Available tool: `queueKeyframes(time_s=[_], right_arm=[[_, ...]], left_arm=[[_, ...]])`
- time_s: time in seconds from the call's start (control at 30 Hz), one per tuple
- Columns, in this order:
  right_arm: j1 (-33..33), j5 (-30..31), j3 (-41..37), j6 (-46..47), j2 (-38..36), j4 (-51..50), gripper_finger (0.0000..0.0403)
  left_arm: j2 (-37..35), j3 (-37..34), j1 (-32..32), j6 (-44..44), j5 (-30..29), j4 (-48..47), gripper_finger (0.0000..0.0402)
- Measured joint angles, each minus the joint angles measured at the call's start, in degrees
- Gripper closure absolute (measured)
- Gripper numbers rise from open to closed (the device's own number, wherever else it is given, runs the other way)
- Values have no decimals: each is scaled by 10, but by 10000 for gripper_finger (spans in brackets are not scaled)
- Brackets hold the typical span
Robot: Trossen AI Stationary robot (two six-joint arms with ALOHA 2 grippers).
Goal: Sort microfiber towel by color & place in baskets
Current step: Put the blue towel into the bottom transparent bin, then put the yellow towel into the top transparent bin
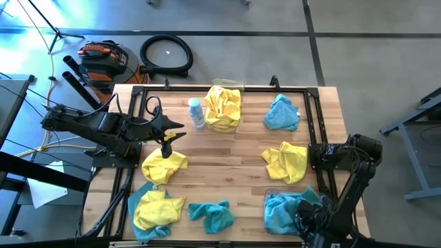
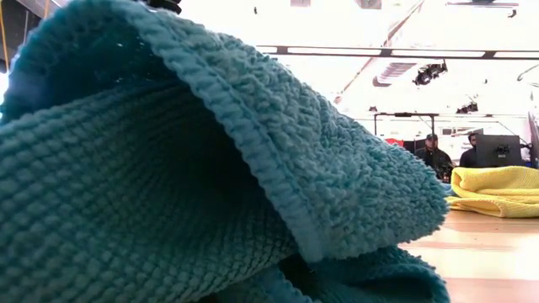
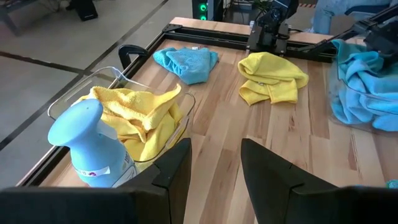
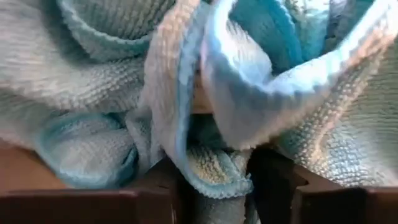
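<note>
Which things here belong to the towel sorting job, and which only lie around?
Job: yellow towels, teal towels, basket of yellow towels, basket of teal towels, right gripper over it.
Lying about: spray bottle, hose on floor.

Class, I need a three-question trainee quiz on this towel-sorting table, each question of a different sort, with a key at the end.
1. True or false: the basket at the far edge of the table holds yellow towels.
2. Multiple choice: what stands just beside that basket? A) a mug B) a small white-and-blue bottle C) a sponge
3. Short answer: which gripper is down among the blue towels in the other basket?

Key:
1. True.
2. B.
3. The right gripper, its fingers either side of a fold of blue cloth; the left gripper hovers over bare table, open.
</note>
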Motion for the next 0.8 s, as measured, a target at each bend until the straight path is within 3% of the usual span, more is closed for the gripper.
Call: queueKeyframes(time_s=[0.23, 0.67, 0.8], right_arm=[[0, 52, 49, -10, -36, -23, 267], [0, 85, 182, -24, -50, -130, 267], [0, 147, 208, -6, -50, -199, 267]], left_arm=[[0, 0, 0, -1, 0, 0, 273], [0, 0, 0, 0, 0, 0, 273], [0, 0, 0, 0, 0, 0, 273]])
